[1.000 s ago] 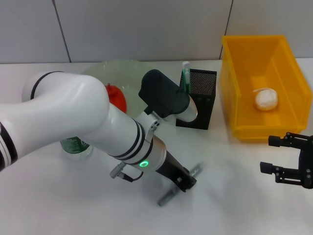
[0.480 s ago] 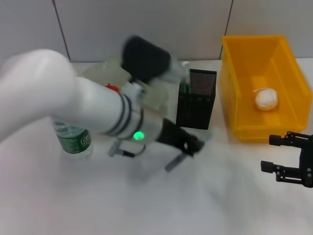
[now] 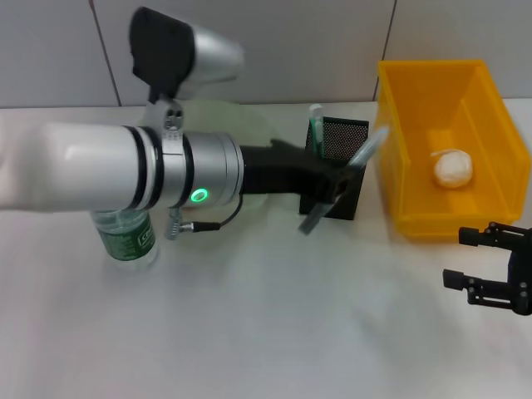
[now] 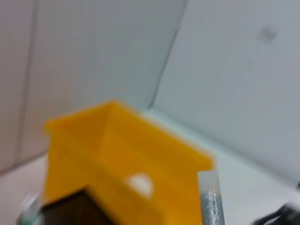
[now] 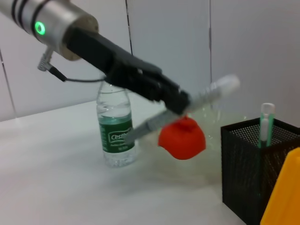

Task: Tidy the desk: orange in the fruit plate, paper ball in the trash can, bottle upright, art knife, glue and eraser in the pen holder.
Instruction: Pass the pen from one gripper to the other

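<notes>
White table (image 3: pixel 249 332), grey panelled wall | left gripper (image 3: pixel 337 187) clenches grey art knife (image 3: pixel 345 179), blurred | right gripper (image 3: pixel 490 278) apparently released, cropped.

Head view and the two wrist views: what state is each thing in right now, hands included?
Clear plastic bottle with green label: upright.
Red-orange fruit: in the pale green plate.
White paper ball: inside the yellow bin.
Mint-green glue tube: standing in the black mesh holder.
Grey metallic stick: tilted, gripped in the air.
Left hand: shut on the stick.
Right hand: open, empty.
</notes>
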